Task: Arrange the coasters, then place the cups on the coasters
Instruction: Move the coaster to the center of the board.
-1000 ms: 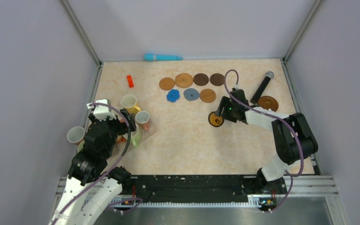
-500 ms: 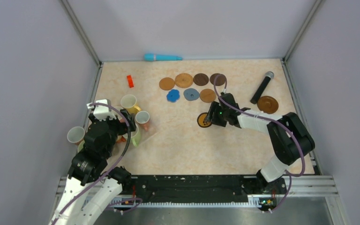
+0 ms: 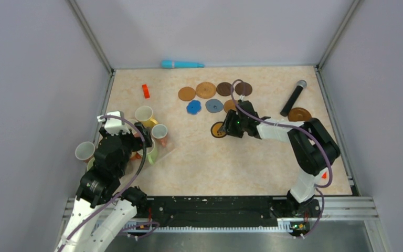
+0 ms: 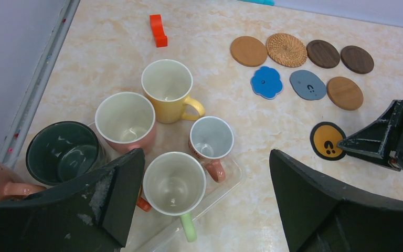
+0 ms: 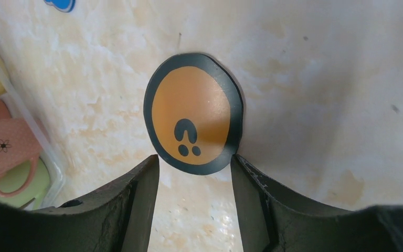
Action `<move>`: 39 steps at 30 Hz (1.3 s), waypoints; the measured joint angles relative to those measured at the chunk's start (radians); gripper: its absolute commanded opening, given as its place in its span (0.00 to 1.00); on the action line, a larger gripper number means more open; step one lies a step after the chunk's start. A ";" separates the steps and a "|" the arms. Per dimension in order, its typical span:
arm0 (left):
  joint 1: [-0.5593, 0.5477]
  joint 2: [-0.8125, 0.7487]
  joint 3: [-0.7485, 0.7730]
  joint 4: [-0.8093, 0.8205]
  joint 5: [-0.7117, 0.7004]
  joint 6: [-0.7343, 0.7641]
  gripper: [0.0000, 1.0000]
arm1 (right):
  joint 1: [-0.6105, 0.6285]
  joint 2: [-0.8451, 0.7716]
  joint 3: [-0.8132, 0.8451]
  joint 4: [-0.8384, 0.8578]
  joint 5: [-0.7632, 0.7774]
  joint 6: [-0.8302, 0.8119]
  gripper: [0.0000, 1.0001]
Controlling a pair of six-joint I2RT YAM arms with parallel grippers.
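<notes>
Coaster with the black rim (image 5: 191, 113) lay flat just ahead of our right gripper (image 5: 194, 158), its near rim touching both parted fingertips (image 5: 141, 184); whether they gripped it, we could not tell.

Black footprint-like sign on black-rimmed orange coaster (image 5: 193, 113); no legible words.

A black-rimmed orange coaster (image 5: 193, 113) with a footprint mark lies flat, its near rim between the fingers (image 5: 136, 199) of my right tool (image 5: 194, 160); seven more coasters (image 3: 205, 90) lie in two rows beyond. Six upright cups (image 4: 125, 118) cluster below my left tool (image 4: 204, 157).
</notes>
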State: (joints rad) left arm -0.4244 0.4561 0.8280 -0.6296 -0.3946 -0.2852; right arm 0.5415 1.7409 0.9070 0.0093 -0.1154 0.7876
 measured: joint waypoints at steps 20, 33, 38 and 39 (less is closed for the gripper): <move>0.000 0.000 0.000 0.000 -0.006 0.000 0.94 | 0.053 0.203 0.203 0.089 -0.045 0.098 0.52; 0.000 0.000 0.000 0.000 -0.007 0.000 0.94 | 0.057 0.241 0.292 0.013 -0.054 0.035 0.54; 0.000 0.000 0.000 0.000 -0.007 0.000 0.94 | 0.042 0.162 0.258 -0.098 0.012 -0.032 0.56; 0.000 0.000 0.000 0.000 -0.007 0.000 0.94 | 0.034 0.135 0.243 -0.122 0.024 -0.048 0.56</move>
State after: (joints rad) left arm -0.4244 0.4557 0.8280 -0.6296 -0.4019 -0.2852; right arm 0.5751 1.8755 1.1500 -0.1131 -0.0914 0.7399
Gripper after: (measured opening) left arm 0.937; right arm 0.554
